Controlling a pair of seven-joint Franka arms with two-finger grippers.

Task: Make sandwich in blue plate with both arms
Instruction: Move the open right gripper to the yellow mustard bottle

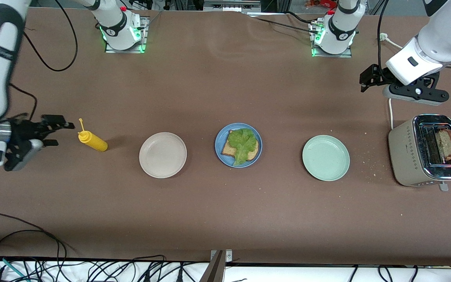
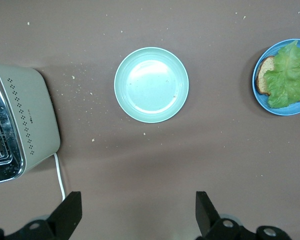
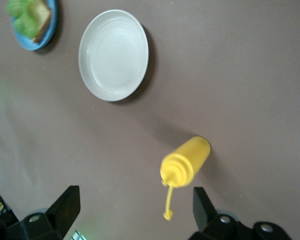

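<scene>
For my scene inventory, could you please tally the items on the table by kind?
Plates: 3 (beige plate, blue plate, pale green plate)
Bread slices: 2 (plate, toaster)
Lettuce leaf: 1
Toaster: 1
Mustard bottle: 1
Total: 8

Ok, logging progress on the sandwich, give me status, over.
Left gripper open, up by the toaster. Right gripper open beside the mustard bottle. Blue plate holds one bread slice under lettuce; second slice in toaster. Nothing blocking.

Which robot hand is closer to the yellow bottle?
Right. The right gripper hangs open beside the yellow bottle; the left gripper waits open above the toaster.
</scene>
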